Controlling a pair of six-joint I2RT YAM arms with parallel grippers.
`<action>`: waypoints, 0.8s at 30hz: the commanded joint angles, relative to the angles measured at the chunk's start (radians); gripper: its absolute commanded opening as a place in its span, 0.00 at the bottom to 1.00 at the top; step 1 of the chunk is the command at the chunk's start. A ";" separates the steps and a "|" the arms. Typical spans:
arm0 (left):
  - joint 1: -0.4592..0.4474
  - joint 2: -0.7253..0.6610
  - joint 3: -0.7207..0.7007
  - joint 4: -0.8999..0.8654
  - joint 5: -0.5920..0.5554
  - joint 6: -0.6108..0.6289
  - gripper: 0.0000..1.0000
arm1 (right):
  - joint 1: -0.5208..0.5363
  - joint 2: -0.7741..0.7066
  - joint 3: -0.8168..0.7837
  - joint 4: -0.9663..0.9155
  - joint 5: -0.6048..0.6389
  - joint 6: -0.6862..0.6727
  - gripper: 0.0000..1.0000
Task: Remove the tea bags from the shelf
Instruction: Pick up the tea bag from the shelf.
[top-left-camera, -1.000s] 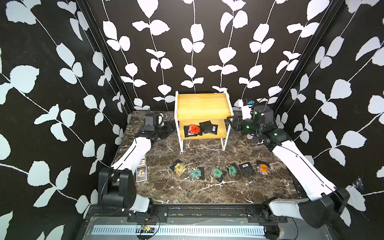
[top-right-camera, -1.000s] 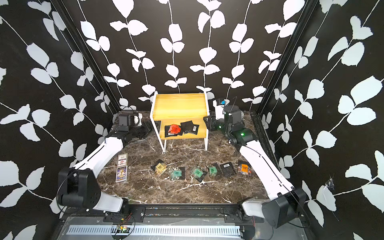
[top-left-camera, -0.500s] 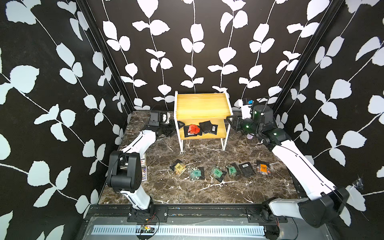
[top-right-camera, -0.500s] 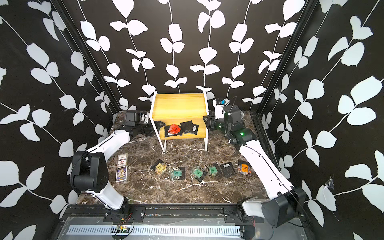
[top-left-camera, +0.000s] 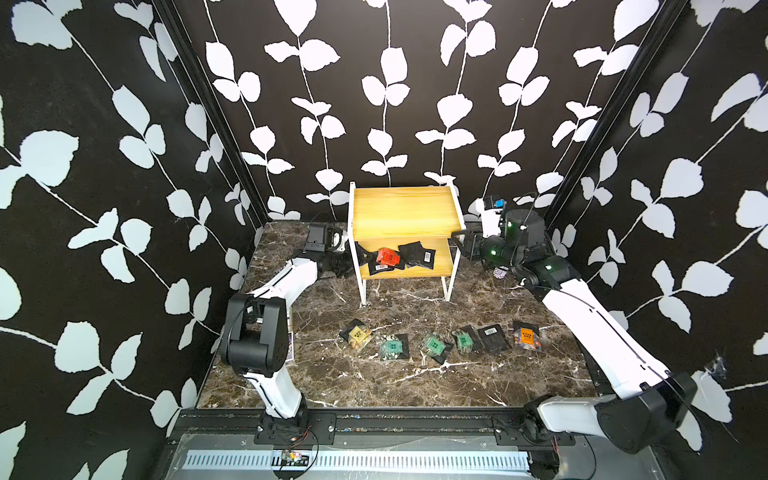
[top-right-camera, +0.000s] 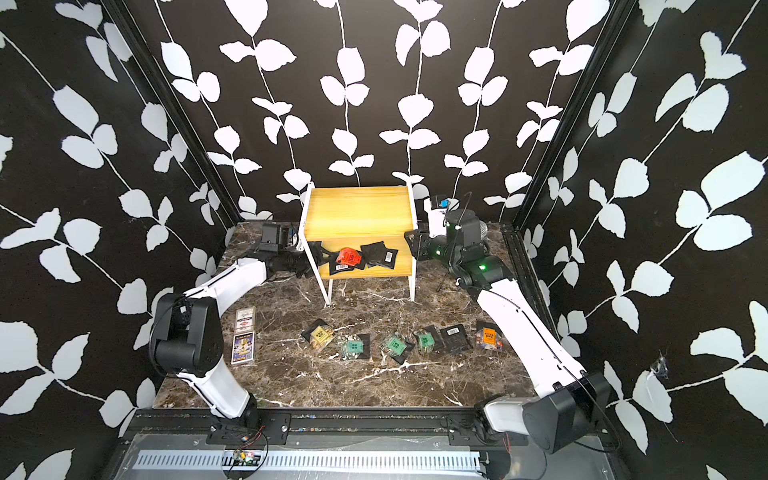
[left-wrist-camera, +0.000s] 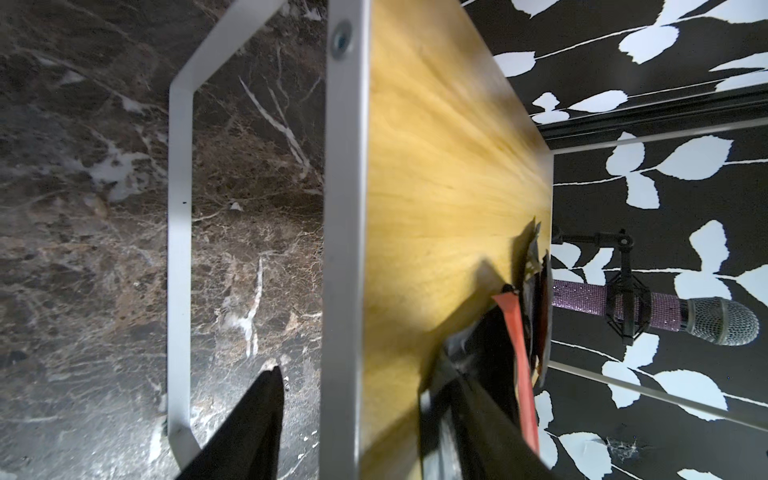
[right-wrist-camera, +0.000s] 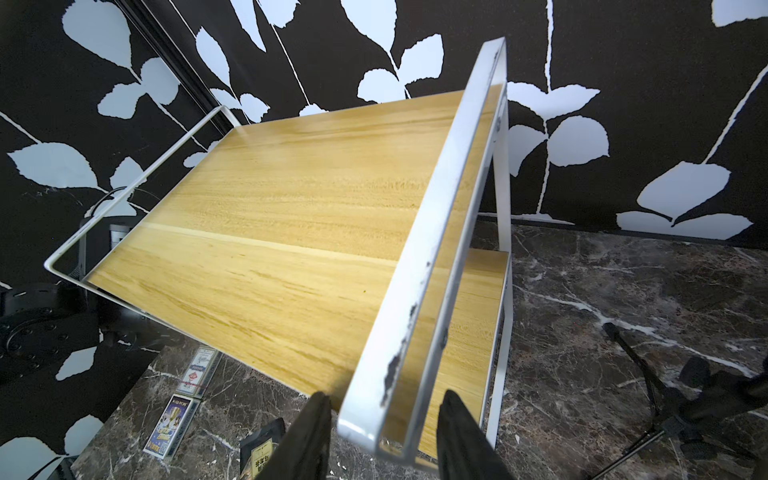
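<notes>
Black walls with white leaves close in on a dark marble tabletop (top-left-camera: 374, 382), and the shelf (top-left-camera: 403, 208) stands at the back of it. 6 tea bags (top-left-camera: 432, 345) lie in a row out front on the marble. A red one (top-left-camera: 387, 256) and several black ones are heaped on the lower board (top-left-camera: 436, 266).

The worry, to my eye, is the left gripper (left-wrist-camera: 357, 374). It reaches in from the shelf's side with 1 finger over the lower board and the other outside the white frame bar (left-wrist-camera: 345, 208), above the marble. If it shuts like that, I'd expect it to clamp the frame along with a sachet and drag or tip the light stand. The bags overlap too, so 1 pinch could lift 2 or knock the rest off the edge.

Its jaws stand well apart, holding nothing, and the inner finger seems to rest against a black sachet. The right gripper (right-wrist-camera: 384, 399) straddles the top rail (right-wrist-camera: 436, 249) with its jaws partly apart. Whether it pinches the rail I cannot tell.
</notes>
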 joint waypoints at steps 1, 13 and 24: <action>-0.004 -0.004 0.027 -0.053 -0.031 0.048 0.55 | 0.000 0.018 0.032 0.032 0.040 0.009 0.42; 0.022 -0.053 0.032 -0.123 -0.120 0.118 0.38 | -0.001 0.016 0.025 0.038 0.042 0.010 0.43; 0.042 -0.083 0.041 -0.150 -0.134 0.143 0.17 | 0.000 0.004 0.011 0.040 0.051 0.015 0.43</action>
